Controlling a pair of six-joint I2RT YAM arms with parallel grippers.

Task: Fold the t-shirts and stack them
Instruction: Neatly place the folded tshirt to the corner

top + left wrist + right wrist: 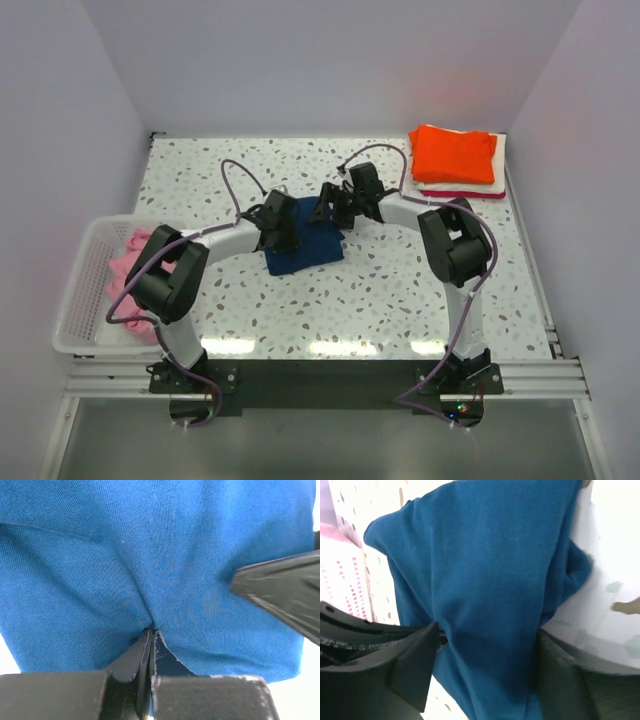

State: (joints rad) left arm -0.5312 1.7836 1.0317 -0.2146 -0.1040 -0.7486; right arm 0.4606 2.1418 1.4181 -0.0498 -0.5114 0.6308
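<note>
**Top external view.** Locate the navy t-shirt (305,250) near the middle of the table (400,290), lying as a compact folded bundle. The left gripper (277,228) sits over the bundle's left edge and the right gripper (334,207) over its upper right corner. You cannot judge the finger positions from this height. At the far right corner, note the stack: orange t-shirt (455,153) on top, white t-shirt (501,165) beneath it, red t-shirt (465,194) at the bottom. The basket (80,300) stands at the left table edge and holds the pink t-shirt (125,265).

**Left wrist view.** Confirm that the left fingers are pressed together, pinching a small ridge of the navy cloth. Creases radiate from the pinch point. One dark finger of the right gripper enters from the right, above the fabric.

**Right wrist view.** Observe the right fingers spread wide, one on each side of a hanging fold of the navy cloth. The fabric fills the gap between them. You cannot tell whether the pads press on it. The basket and the pink cloth in it appear at the far left edge, washed out.
</note>
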